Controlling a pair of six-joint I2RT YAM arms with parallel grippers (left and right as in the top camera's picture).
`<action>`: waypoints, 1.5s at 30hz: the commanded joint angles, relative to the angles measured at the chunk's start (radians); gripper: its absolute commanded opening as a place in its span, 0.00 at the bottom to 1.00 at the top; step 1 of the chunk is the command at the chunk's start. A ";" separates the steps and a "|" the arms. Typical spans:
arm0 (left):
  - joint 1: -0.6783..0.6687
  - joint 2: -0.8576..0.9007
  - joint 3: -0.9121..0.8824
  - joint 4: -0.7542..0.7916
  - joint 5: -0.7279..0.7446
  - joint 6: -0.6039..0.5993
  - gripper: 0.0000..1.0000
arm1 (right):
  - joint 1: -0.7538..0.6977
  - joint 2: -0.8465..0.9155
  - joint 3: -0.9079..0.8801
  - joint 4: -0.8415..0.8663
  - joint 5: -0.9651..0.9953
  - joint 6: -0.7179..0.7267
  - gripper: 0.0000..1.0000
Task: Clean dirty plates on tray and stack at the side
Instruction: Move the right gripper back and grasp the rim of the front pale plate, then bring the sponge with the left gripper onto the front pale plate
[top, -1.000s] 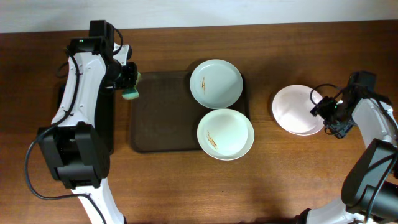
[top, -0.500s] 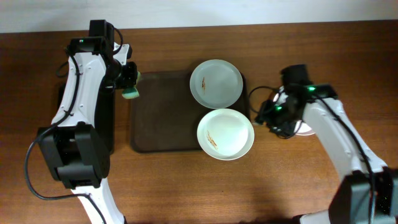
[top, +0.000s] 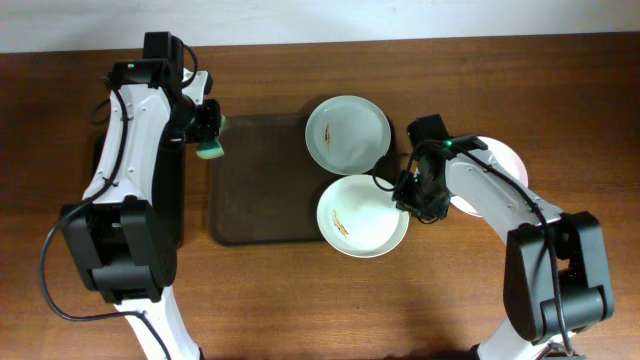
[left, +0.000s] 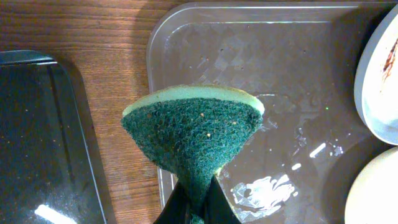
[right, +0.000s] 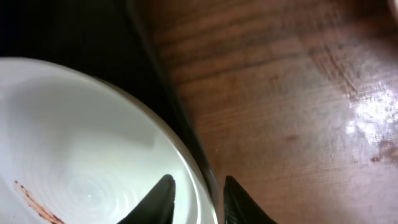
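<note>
Two plates lie on the right part of the dark-brown tray (top: 260, 200): the far plate (top: 347, 134) and the near plate (top: 362, 215), each with an orange-brown smear. A third white plate (top: 497, 160) rests on the table to the right, partly under the right arm. My right gripper (top: 408, 195) straddles the near plate's (right: 74, 137) right rim, one finger inside and one outside, jaws (right: 198, 183) still apart from the rim. My left gripper (left: 198, 199) is shut on a green sponge (left: 193, 130) over the tray's (left: 280, 74) far-left corner.
A smaller black tray (left: 43, 143) lies on the wooden table left of the brown tray, under the left arm (top: 130, 130). Bare wood (right: 280, 93) lies to the right of the near plate.
My right arm has swung left from the plate on the table to the near plate's right rim, its jaws narrowing. The left arm and sponge have not moved.
</note>
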 joint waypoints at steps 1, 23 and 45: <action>0.002 -0.005 0.016 0.003 0.014 0.016 0.01 | 0.006 0.021 -0.006 0.013 0.029 -0.083 0.26; 0.002 -0.005 0.016 0.006 0.014 0.016 0.01 | 0.245 -0.048 0.098 0.087 -0.055 0.054 0.04; 0.002 -0.005 0.016 0.006 0.014 0.016 0.01 | 0.347 0.138 0.196 0.362 0.037 0.034 0.50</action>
